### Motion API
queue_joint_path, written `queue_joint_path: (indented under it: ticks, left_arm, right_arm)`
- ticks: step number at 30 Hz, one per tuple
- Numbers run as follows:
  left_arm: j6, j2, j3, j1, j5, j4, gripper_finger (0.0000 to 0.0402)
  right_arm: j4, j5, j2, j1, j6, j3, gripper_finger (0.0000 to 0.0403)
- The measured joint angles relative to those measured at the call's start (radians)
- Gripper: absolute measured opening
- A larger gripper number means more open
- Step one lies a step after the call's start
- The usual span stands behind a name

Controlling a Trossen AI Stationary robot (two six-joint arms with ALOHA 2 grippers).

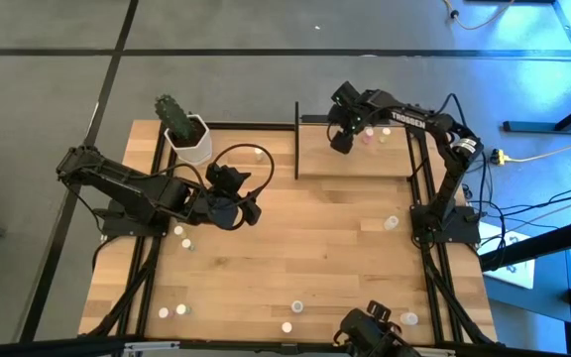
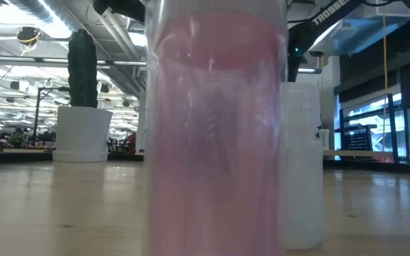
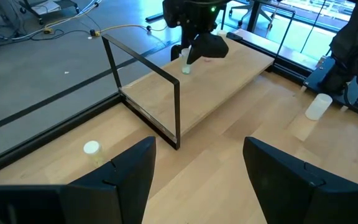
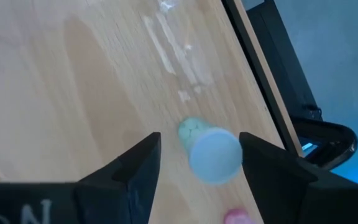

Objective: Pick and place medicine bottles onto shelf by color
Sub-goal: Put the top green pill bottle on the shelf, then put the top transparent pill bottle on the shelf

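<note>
Two round translucent bottles point(image 4: 213, 152) stand on the smooth light-wood shelf point(image 1: 355, 159).

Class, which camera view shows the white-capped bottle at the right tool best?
Right wrist view: the white-capped bottle fills the gap between the open right tool fingers. High view shows only a speck; left wrist view shows it small, far off; low view doesn't show it.

shelf point(image 1: 355, 159) behind table centre | plant pot point(image 1: 188, 139) to its left | bottles point(image 1: 179, 310) scattered along front
</note>
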Motion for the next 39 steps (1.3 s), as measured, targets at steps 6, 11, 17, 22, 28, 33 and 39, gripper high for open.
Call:
queue_joint_path:
  ticks: [6,11,17,22,28,33,39]
  left_arm:
    - [0.000,0.000,0.000,0.000,0.000,0.000,0.0236]
    - [0.000,0.000,0.000,0.000,0.000,0.000,0.0236]
    - [0.000,0.000,0.000,0.000,0.000,0.000,0.0236]
    - [0.000,0.000,0.000,0.000,0.041,-0.012,0.0236]
    - [-0.030,0.000,0.000,-0.006,0.136,-0.023,0.0236]
    - [-0.119,0.000,0.000,-0.036,0.191,-0.099,0.0236]
    - [-0.320,0.000,0.000,-0.085,0.334,-0.204,0.0236]
  right_arm:
    - [-0.071,-0.001,0.000,0.000,0.048,0.063,0.0218]
    - [-0.108,-0.003,0.000,0.000,0.050,0.118,0.0218]
    - [-0.165,-0.008,-0.002,0.002,0.050,0.166,0.0218]
    - [-0.192,-0.063,-0.058,0.008,0.049,0.168,0.0218]
    - [-0.198,-0.072,-0.182,0.070,0.017,0.167,0.0218]
    - [-0.201,-0.072,-0.313,0.173,-0.008,0.167,0.0218]
    - [-0.196,-0.072,-0.468,0.303,-0.008,0.167,0.0218]
